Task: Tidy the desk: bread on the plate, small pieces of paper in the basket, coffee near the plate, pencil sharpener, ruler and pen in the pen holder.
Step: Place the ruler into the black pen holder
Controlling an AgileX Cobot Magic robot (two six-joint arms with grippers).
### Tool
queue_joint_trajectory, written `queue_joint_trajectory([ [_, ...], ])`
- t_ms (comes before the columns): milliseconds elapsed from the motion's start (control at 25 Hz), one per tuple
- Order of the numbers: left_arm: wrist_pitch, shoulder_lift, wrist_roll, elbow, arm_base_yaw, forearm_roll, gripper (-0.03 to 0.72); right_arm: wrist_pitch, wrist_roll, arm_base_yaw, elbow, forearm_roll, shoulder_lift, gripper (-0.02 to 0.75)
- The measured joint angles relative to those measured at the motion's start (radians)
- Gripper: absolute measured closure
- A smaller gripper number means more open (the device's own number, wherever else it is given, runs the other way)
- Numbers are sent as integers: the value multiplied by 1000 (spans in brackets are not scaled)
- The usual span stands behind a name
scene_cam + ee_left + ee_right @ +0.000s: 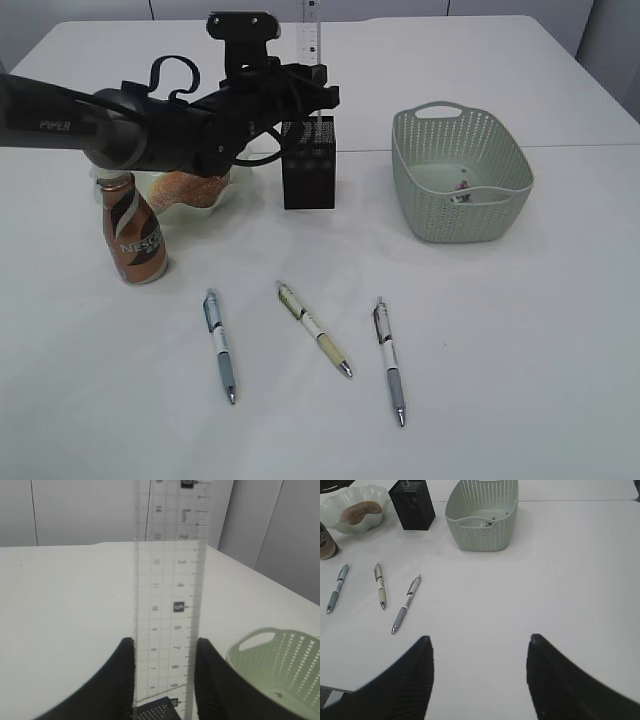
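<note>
My left gripper [316, 88] is shut on the clear ruler [311, 30], held upright with its lower end at the mouth of the black pen holder [308, 165]. In the left wrist view the ruler [170, 605] stands between both fingers, over the pen holder [157, 711]. The bread [185, 187] lies in the plate [232, 190], and the coffee [133, 235] stands just in front of it. Three pens [220, 345] [314, 328] [390, 360] lie on the desk [520, 330]. A paper piece [462, 188] sits in the basket [460, 210]. My right gripper [479, 640] is open and empty. The pencil sharpener is out of view.
The left arm [130, 130] reaches from the left above the plate and the bottle. The right wrist view takes in the basket [482, 535], pen holder [412, 504], plate [335, 527] and pens [406, 604] ahead, with bare tabletop below the fingers.
</note>
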Motion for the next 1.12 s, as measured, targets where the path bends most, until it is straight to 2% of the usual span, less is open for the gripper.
queue_joint_trajectory([
  [640,0,20,0,0,0,-8,449,0,0,0,0,0,0,274],
  [960,0,20,0,0,0,-16,344,0,0,0,0,0,0,274],
  [1120,0,20,0,0,0,-16,326,0,0,0,0,0,0,274],
])
